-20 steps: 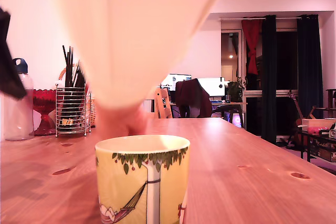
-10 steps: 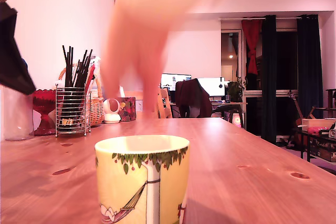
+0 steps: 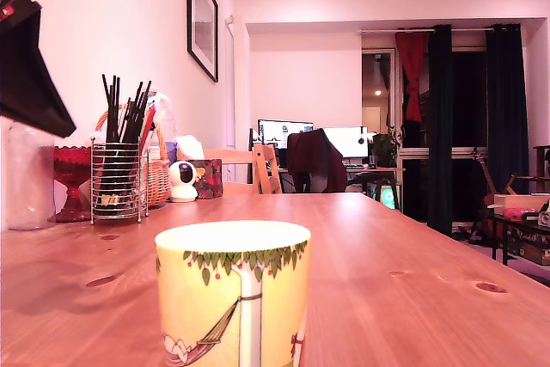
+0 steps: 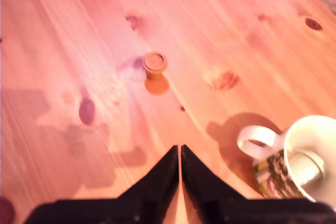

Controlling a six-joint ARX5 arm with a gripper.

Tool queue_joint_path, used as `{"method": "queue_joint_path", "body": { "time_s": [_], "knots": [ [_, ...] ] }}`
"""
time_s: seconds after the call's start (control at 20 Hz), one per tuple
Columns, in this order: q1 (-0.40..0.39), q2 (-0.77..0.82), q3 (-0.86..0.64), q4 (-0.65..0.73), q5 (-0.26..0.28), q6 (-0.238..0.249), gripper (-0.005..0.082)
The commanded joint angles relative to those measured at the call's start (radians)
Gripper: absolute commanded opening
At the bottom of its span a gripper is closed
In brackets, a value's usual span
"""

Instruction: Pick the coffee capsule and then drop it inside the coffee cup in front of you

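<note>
In the wrist view the coffee capsule (image 4: 155,65), small and orange-brown, stands upright on the wooden table. My gripper (image 4: 180,149) hovers above the table some way short of it, black fingers pressed together, shut and holding nothing. The coffee cup (image 4: 310,153), pale yellow with a leaf band and a white handle, stands off to one side of the gripper. In the exterior view the coffee cup (image 3: 232,290) fills the near centre and the capsule is out of sight. A dark part of my arm (image 3: 30,66) shows at that view's upper left.
At the exterior view's left, along the wall, stand a clear bottle (image 3: 26,180), a red container (image 3: 73,178), a wire holder of black sticks (image 3: 119,180), a wicker basket (image 3: 157,180) and a small white camera (image 3: 181,182). Chairs (image 3: 266,169) stand beyond the table's far end.
A person's blurred hand and sleeve, which filled the upper middle of the exterior view, has lifted away and is gone. The dark arm part at the left has shifted slightly.
</note>
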Motion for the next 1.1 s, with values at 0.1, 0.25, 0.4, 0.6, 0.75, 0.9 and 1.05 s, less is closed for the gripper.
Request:
{"method": "queue_joint_path", "body": {
  "time_s": [0.1, 0.25, 0.4, 0.6, 0.75, 0.9, 1.05],
  "knots": [
    [-0.003, 0.003, -0.022, 0.025, -0.003, 0.006, -0.0024],
    [-0.003, 0.003, -0.022, 0.028, -0.003, 0.007, -0.0024],
    [-0.003, 0.003, -0.022, 0.029, -0.003, 0.009, -0.0024],
    [-0.003, 0.004, -0.068, 0.126, -0.010, 0.050, -0.0024],
    [-0.003, 0.004, -0.167, 0.272, -0.010, 0.079, -0.0024],
    [-0.002, 0.004, -0.240, 0.411, -0.011, 0.111, 0.0028],
    [-0.002, 0.005, -0.306, 0.525, -0.009, 0.137, 0.0295]
  ]
}}
